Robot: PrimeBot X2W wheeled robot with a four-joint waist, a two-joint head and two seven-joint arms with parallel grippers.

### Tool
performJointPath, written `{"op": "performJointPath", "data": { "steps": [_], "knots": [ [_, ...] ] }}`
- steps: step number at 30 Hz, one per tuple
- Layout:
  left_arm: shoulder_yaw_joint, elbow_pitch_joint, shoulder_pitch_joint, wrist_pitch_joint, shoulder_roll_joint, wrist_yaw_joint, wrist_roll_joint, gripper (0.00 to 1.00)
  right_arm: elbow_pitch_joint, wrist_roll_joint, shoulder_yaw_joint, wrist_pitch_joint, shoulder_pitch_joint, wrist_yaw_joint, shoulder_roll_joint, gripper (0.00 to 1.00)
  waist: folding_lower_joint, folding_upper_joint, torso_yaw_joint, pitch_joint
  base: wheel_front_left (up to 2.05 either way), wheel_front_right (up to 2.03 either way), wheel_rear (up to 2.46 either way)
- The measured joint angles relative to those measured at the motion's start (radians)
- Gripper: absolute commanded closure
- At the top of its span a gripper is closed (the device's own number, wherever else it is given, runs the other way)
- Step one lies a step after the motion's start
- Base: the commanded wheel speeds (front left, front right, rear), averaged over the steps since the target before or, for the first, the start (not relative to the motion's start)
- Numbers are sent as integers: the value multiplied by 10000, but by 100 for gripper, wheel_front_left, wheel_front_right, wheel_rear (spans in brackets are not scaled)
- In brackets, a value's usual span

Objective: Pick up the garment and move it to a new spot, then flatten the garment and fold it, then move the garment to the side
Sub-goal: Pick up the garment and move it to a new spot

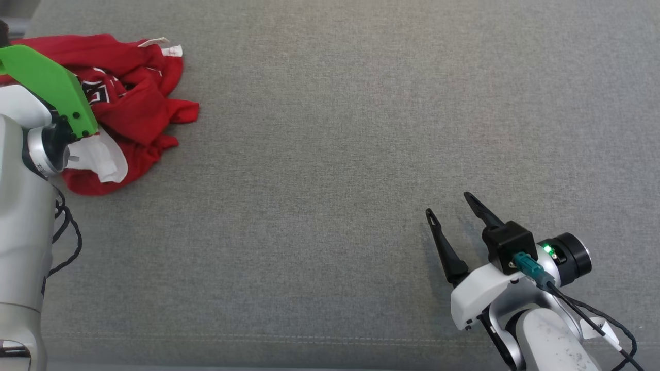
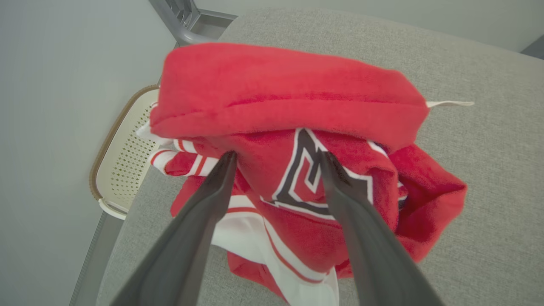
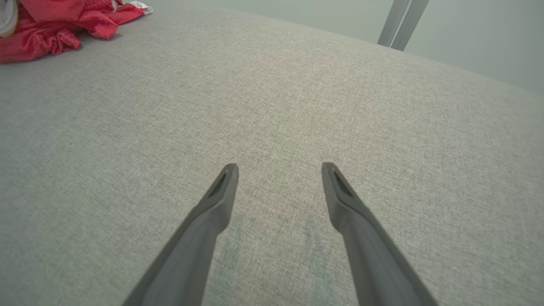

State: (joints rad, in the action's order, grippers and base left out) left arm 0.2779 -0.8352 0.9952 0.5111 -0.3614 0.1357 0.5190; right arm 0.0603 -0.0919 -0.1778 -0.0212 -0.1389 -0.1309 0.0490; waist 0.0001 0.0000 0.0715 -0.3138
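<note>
Red garment bunched at the far left of the grey cushion, not yet picked up. Lies directly ahead of and under the left gripper, by far the nearer of the two: fingers spread wide, holding nothing, tips either side of the black-and-white emblem, just below a thick rolled fold. Contact between tips and cloth impossible to judge. Heap slightly longer across than from far to near, with no true long axis readable in the crumple. Right gripper well apart at the near right, likewise wide and empty, over bare cushion, pointing far-left. In the head view, left fingertips hidden behind a green bracket; garment's left side cut off by frame and arm; sleeves, collar and hem hard to sort out. Pale perforated basket off the cushion's edge beside the heap.
</note>
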Motion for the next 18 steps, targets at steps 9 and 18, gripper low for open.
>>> {"op": "performJointPath", "data": {
  "steps": [9,18],
  "knots": [
    [-82,-311,43,-140,-107,495,10,100,-121,-73,144,-38,6,0,0,0,0,0,-342,-668,0,0,0],
    [127,-167,36,-874,-12,370,-82,100,251,199,2,113,-96,0,0,0,-1,0,-273,-200,0,0,0]
  ]
}}
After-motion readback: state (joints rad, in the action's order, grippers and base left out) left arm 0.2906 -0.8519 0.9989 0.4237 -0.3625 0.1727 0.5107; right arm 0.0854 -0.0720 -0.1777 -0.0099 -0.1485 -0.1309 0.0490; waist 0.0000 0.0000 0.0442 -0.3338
